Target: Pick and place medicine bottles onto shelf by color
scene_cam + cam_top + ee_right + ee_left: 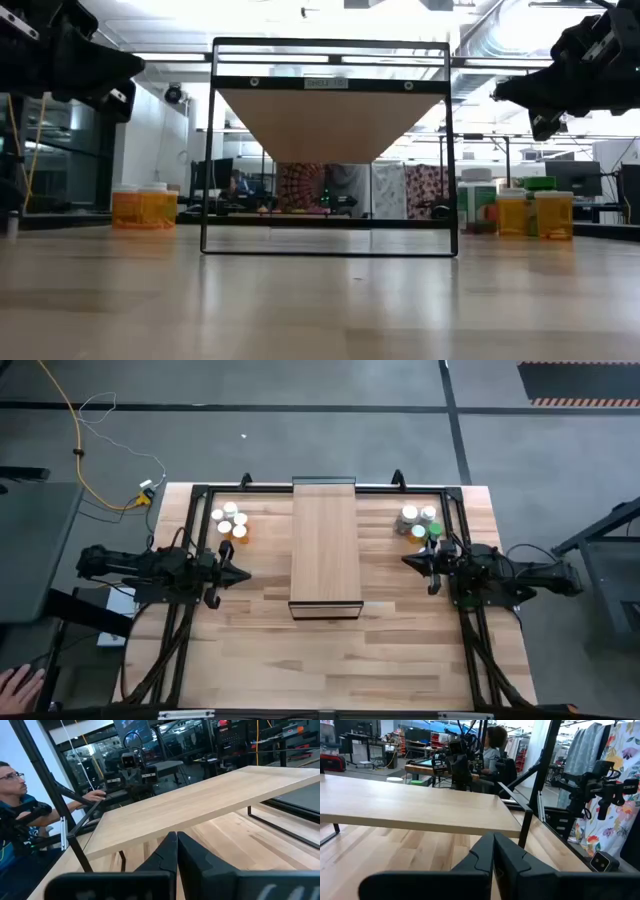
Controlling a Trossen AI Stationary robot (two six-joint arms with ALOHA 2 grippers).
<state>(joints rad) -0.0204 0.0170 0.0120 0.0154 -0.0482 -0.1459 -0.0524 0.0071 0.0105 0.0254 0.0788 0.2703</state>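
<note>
- Waiting at the start: no bottle is on the shelf [324,545] yet, and both arms sit idle at the table's side edges.
- Left gripper [243,574] hovers by the left edge with its fingers pressed together, holding nothing; right gripper [408,561] mirrors it by the right edge, also closed and empty.
- One cluster of medicine bottles [231,523], orange and white-capped, stands near the table's back-left corner; a second cluster [420,523], with green among it, stands near the back-right corner, close to the right gripper.
- Next move, as I judge it: one gripper must open, reach to its near cluster and single out one bottle without knocking its neighbours.
- High view shows the shelf as a plank across the table's middle; the low view reveals it is raised on a thin black frame [329,150], with open space beneath.
- Wrist views show the closed fingertips.
</note>
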